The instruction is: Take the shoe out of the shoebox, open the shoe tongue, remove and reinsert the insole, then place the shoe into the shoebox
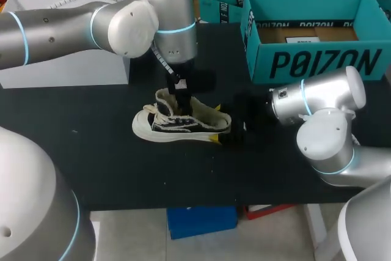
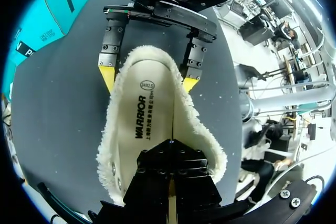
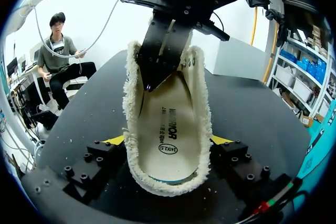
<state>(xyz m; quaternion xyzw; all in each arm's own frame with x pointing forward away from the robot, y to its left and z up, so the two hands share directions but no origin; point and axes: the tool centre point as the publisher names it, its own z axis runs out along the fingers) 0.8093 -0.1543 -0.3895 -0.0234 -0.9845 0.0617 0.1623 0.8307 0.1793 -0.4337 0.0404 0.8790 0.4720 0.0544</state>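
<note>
A: In the head view, where lies the shoe (image 1: 182, 125)?
B: On the table (image 1: 91, 157), its long axis across, toe toward my left arm's side; the shoebox (image 1: 317, 59) stands well apart
A: And the left wrist view?
B: The left gripper (image 2: 170, 148) hangs over the opening, fingers pressed together; whether they pinch anything, I cannot tell. The insole (image 2: 152, 114) runs straight ahead of it
A: The right wrist view?
B: The right gripper (image 3: 167, 141) clamps the heel from both sides
</note>
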